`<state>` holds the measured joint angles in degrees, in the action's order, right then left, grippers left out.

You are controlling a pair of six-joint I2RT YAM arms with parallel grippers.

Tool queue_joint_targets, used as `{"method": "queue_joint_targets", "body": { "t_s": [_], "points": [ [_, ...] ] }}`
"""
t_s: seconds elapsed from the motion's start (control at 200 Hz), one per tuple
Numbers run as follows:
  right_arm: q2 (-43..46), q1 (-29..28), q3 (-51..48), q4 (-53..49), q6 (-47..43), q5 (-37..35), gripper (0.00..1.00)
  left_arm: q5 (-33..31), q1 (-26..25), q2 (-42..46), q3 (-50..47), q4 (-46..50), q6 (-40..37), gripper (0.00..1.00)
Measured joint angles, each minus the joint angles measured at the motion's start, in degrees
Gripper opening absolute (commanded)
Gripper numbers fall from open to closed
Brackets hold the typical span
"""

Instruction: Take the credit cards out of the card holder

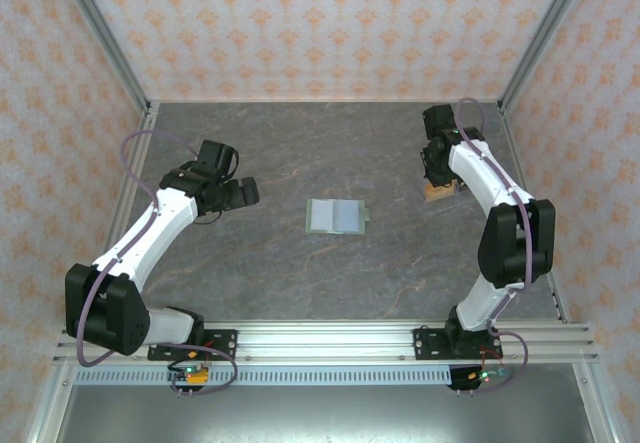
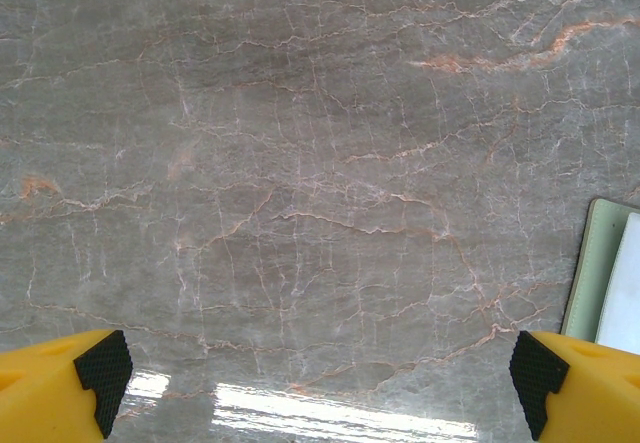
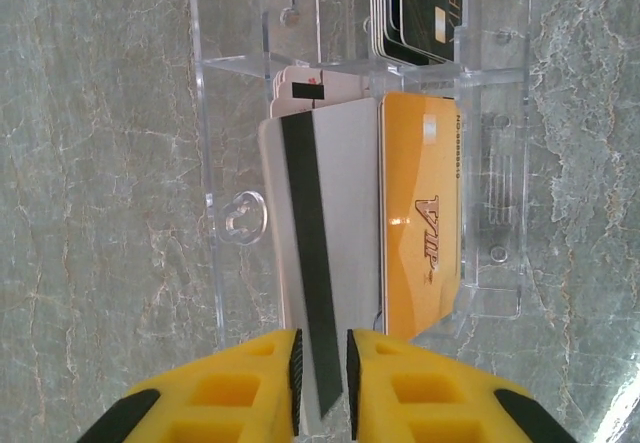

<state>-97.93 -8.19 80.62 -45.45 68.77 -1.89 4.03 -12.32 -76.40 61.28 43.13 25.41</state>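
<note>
The card holder point(image 1: 337, 216) lies open and flat mid-table, sage-green with pale pockets; its edge point(image 2: 598, 273) shows in the left wrist view. My left gripper point(image 1: 246, 193) point(image 2: 320, 373) hovers open to its left, with nothing between the fingers. My right gripper point(image 1: 436, 171) point(image 3: 320, 378) is at the far right over a clear plastic stand point(image 3: 232, 213). In the stand lean the credit cards: a grey card with a dark stripe point(image 3: 340, 213), an orange-yellow one point(image 3: 420, 213), and dark ones point(image 3: 420, 13) behind. The jaws stand slightly apart, with the grey card's lower end showing in the gap.
Grey marble tabletop point(image 1: 300, 143) with patterned walls on three sides and metal posts at the back corners. The stand point(image 1: 438, 191) sits close to the right wall. A metal rail point(image 1: 320, 343) runs along the near edge.
</note>
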Motion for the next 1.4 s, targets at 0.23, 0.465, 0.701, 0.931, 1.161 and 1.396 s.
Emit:
{"method": "queue_joint_targets", "body": {
  "t_s": [0.23,0.465,0.701,0.931,1.161,1.396],
  "points": [
    [0.00,0.07,0.00,0.02,-1.22,0.37,0.21,0.00,0.00,-0.17,0.00,0.02,0.00,1.00],
    [0.00,1.53,-0.02,0.04,-3.04,0.68,0.26,0.00,0.00,-0.26,0.00,0.02,0.00,1.00],
    [2.16,0.81,-0.15,0.66,-11.04,0.81,0.54,1.53,0.00,-0.26,-0.63,-0.24,0.24,1.00],
    [10.32,-6.80,-3.21,3.19,-21.84,0.79,0.66,8.17,-0.07,-1.38,-1.84,-3.32,1.92,0.98],
    [9.03,-17.00,-5.68,6.67,-31.87,7.93,0.61,13.20,-4.92,-7.28,-1.77,-8.48,5.09,0.89],
    [3.21,-23.12,-7.54,7.30,-37.18,14.25,0.50,16.70,-12.98,-17.99,0.70,-13.25,9.29,0.68]
  ]
}}
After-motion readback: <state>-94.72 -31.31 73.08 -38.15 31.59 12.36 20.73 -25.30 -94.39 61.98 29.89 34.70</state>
